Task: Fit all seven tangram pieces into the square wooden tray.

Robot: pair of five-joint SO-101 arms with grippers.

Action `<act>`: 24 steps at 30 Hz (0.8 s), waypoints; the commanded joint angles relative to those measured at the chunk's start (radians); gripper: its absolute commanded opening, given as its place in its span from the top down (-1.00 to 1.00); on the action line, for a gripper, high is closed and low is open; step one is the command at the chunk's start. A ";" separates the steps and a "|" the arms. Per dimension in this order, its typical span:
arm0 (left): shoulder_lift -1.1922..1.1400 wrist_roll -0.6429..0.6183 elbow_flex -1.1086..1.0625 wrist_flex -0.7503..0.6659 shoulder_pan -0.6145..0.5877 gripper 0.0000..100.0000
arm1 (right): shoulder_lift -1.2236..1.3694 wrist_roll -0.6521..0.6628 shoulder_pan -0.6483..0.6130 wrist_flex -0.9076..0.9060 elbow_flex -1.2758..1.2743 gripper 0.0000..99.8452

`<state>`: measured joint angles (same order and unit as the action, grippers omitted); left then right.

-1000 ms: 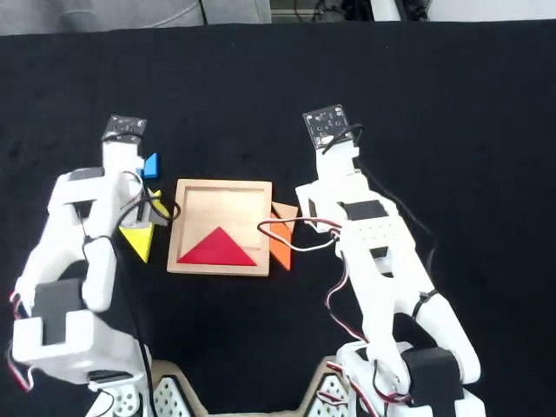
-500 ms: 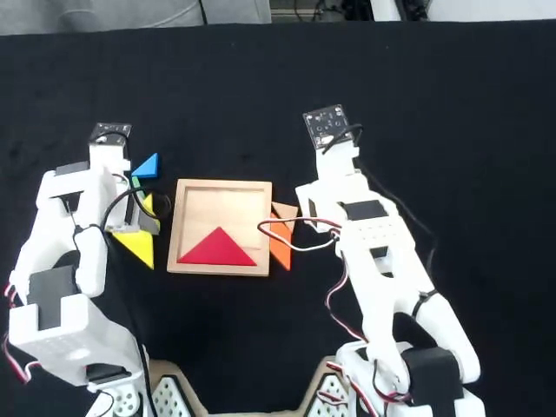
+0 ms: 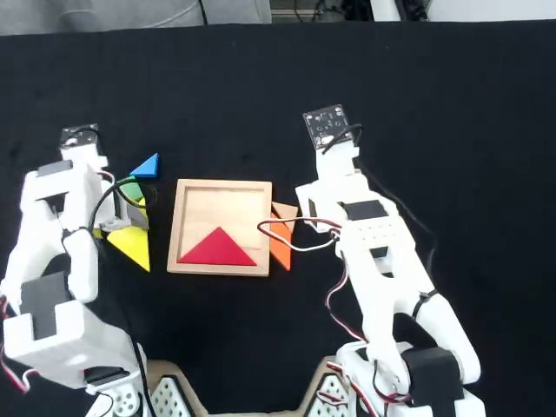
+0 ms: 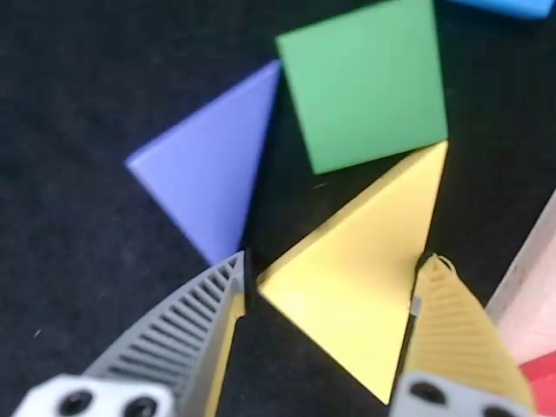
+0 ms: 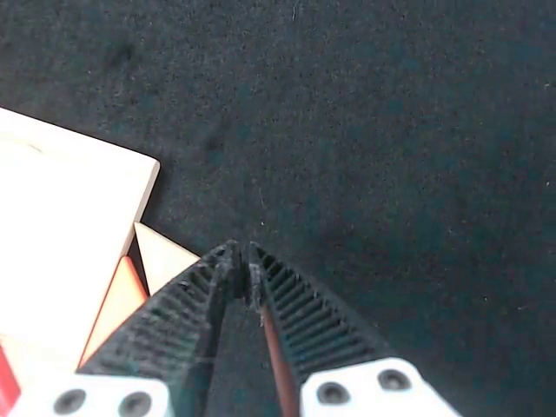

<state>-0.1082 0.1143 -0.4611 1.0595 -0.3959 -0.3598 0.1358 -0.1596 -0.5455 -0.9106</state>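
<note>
The square wooden tray (image 3: 221,193) lies mid-table with a red triangle (image 3: 217,248) inside it. Left of the tray lie a blue triangle (image 3: 146,165), a green square (image 4: 365,82), a purple triangle (image 4: 208,165) and a yellow triangle (image 4: 356,295). My left gripper (image 4: 334,265) is open, low over the yellow triangle, with one finger on each side of it. An orange piece (image 3: 280,248) and a beige triangle (image 5: 165,256) rest against the tray's right side. My right gripper (image 5: 241,256) is shut on nothing, just beyond the beige triangle.
Black cloth covers the table, with wide free room at the far side and on the right. The right arm (image 3: 365,226) hangs to the right of the tray, its cables crossing the orange piece. The tray's corner (image 5: 130,174) lies close to the right fingers.
The left arm has swung left, away from the tray, uncovering the green square and blue triangle. The yellow triangle has shifted slightly left. The right arm has kept still.
</note>
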 commanded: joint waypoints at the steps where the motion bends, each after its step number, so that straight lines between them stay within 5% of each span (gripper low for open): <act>1: 0.133 -0.023 -0.045 0.023 -0.010 0.39 | -0.001 0.011 0.009 0.021 0.012 0.96; 11: 0.222 -0.035 -0.213 -0.112 0.042 0.31 | -0.001 0.011 0.009 0.021 0.008 0.96; 24: 0.089 -0.035 -0.094 -0.104 0.022 0.31 | -0.001 0.011 0.009 0.021 0.007 0.96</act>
<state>0.0084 0.0806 -0.6283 0.9613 -0.3437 -0.3598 0.1373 -0.1596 -0.5455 -0.9106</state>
